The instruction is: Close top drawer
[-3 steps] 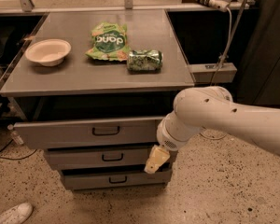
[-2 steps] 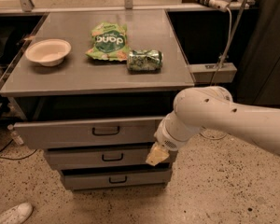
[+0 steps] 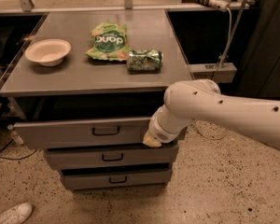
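Note:
The top drawer (image 3: 74,133) is the widest grey front, with a small black loop handle (image 3: 106,131) at its centre. It stands pulled out from under the grey cabinet top (image 3: 74,73), with a dark gap above its front panel. My white arm reaches in from the right. My gripper (image 3: 152,141) is at the right end of the drawer front, its pale tip against the panel's lower edge. The arm hides part of it.
Two smaller grey drawer fronts (image 3: 112,157) (image 3: 116,178) sit below. On the cabinet top lie a beige bowl (image 3: 47,51), a green chip bag (image 3: 107,41) and a green can (image 3: 144,59) on its side. A white shoe (image 3: 11,213) is at bottom left on the speckled floor.
My gripper has moved level to the top drawer's front panel. The drawer looks unmoved.

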Robot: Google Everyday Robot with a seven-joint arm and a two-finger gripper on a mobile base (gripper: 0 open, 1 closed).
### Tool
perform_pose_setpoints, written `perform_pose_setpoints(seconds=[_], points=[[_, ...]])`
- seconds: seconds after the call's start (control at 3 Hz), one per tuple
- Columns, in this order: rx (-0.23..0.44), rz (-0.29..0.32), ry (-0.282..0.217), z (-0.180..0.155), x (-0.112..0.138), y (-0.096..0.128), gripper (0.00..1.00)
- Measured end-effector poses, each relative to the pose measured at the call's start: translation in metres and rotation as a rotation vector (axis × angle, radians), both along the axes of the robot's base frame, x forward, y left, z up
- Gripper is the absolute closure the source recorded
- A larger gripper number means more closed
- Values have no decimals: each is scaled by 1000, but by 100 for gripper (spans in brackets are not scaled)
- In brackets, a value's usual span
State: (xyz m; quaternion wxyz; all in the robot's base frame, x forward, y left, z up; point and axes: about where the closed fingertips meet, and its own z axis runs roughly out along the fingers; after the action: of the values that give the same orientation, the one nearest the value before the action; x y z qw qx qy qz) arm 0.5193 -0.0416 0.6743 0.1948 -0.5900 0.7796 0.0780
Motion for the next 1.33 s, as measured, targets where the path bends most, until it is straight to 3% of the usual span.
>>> perform_pose_setpoints(seconds=[0.33, 0.67, 1.33], points=[[-5, 36, -45, 3, 21, 20, 100], [-14, 52, -76, 6, 38, 31, 100], [-14, 54, -77, 6, 38, 31, 58]])
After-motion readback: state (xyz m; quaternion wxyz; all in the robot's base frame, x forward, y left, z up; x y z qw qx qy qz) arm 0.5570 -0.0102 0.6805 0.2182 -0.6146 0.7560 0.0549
